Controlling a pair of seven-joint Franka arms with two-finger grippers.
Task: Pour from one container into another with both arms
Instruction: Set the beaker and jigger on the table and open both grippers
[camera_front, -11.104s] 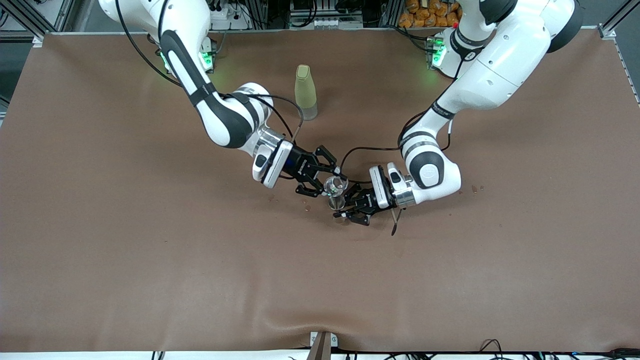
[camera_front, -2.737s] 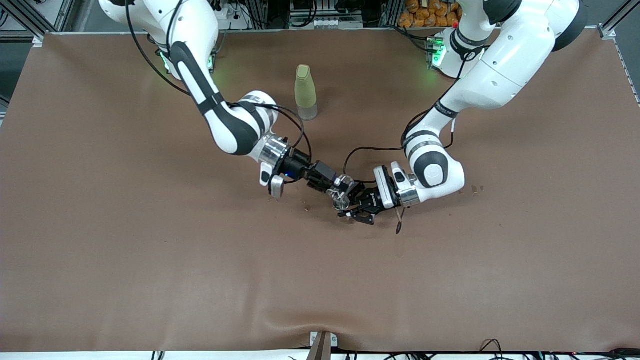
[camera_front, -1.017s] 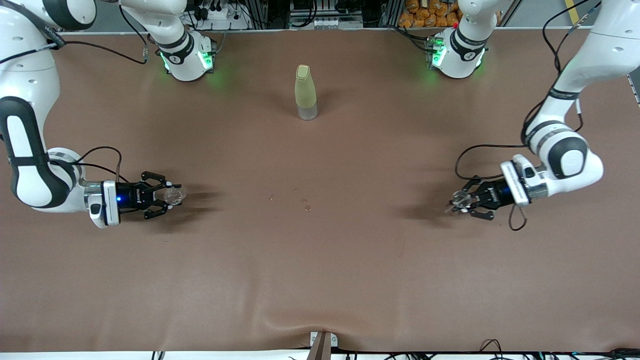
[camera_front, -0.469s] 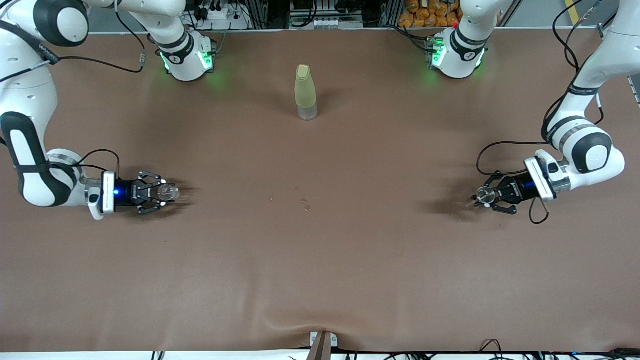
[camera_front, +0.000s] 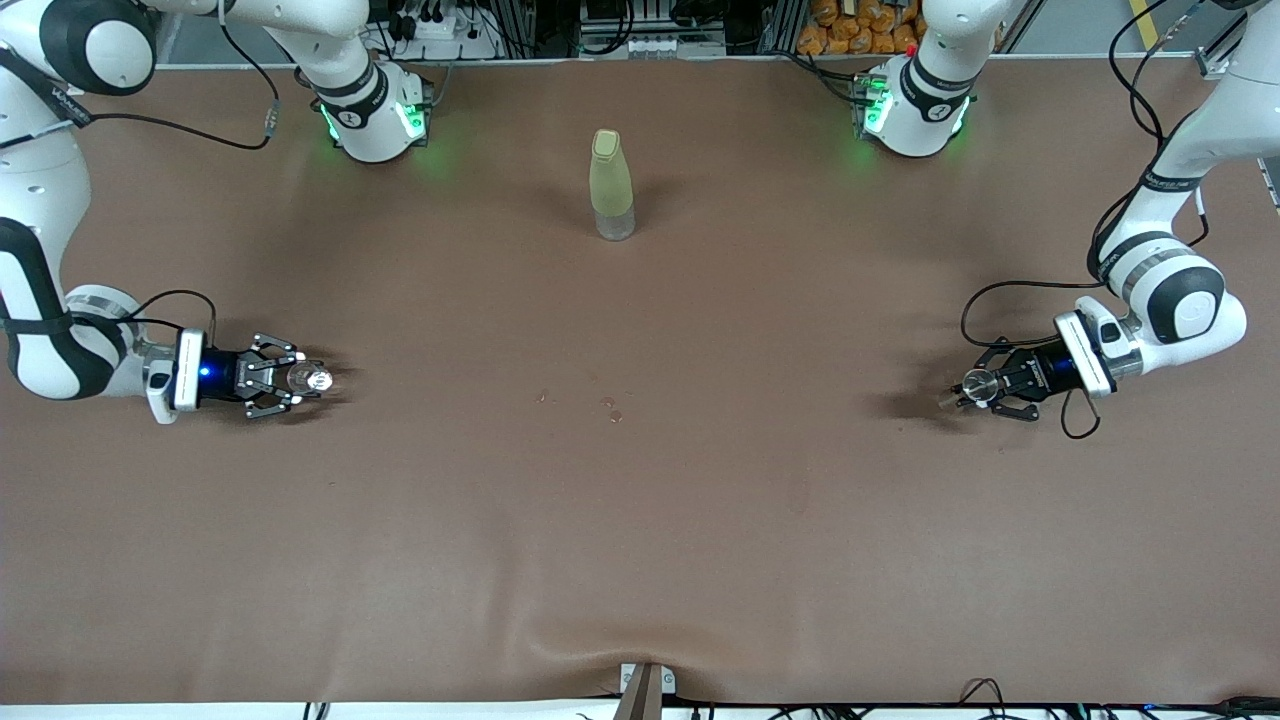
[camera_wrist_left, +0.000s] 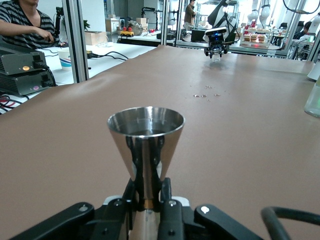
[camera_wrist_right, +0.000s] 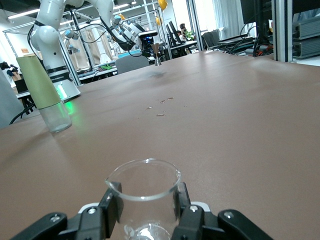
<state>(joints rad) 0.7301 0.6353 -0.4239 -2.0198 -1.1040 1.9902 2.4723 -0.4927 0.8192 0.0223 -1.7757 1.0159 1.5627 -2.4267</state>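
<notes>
Even overhead light floods the brown table (camera_front: 640, 520); soft shadows pool beneath both grippers, green glow marks the arm bases, and bright background windows wash out in wrist views.

The brown table (camera_front: 640, 520) is seen from above. At the right arm's end, the right gripper (camera_front: 300, 378) is closed on the clear glass beaker (camera_front: 318, 379), low over the table. At the left arm's end, the left gripper (camera_front: 968, 390) is clamped on the silver jigger (camera_front: 975, 385). A yellow-green bottle (camera_front: 611, 184) stands upright midway between the arms' bases, well apart from both. Small spots (camera_front: 607, 406) are seen on the table nearer the camera than the bottle.
</notes>
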